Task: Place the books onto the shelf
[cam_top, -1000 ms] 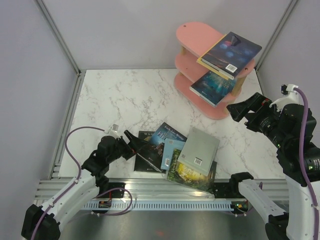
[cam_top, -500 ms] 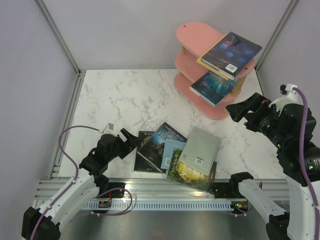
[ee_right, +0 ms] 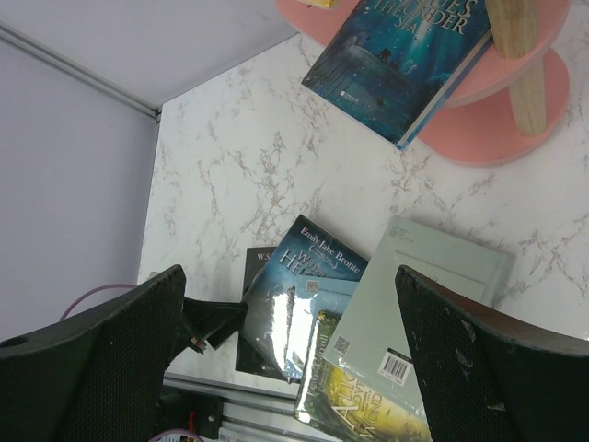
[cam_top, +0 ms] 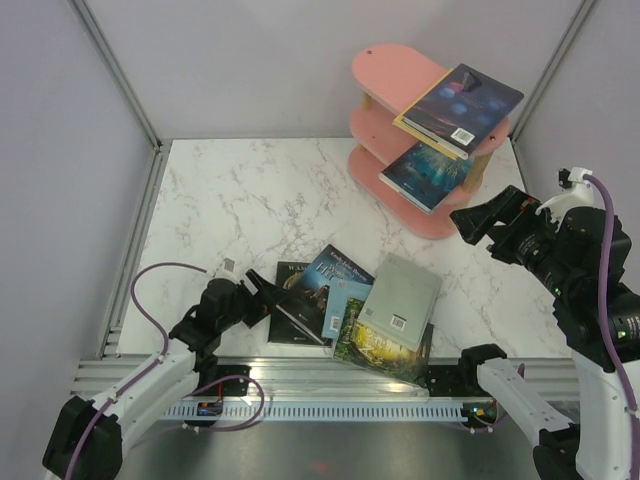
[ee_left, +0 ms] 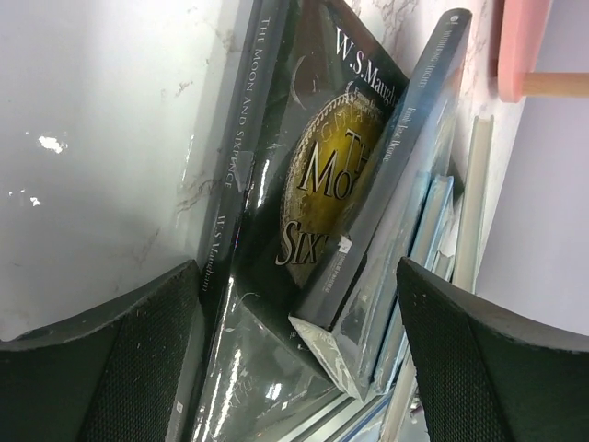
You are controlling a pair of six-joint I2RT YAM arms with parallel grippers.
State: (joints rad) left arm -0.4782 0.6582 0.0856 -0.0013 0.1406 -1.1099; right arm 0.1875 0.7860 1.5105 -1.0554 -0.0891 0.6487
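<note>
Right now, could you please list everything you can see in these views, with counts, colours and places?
shelf: one, pink boards on light wooden posts, far right of the table
dark purple-blue book: one, on the shelf's top tier, overhanging it
teal book: one, on the middle tier
black book: one, gold title, left end of the pile at the near edge
dark blue book: one, lying partly over the black book
grey book: one, top of the pile's right side
green-yellow book: one, under the grey book
table: one, white marble
left end effector: one, black, open, at the black book's left edge
right end effector: one, black, open, near the shelf's right side
</note>
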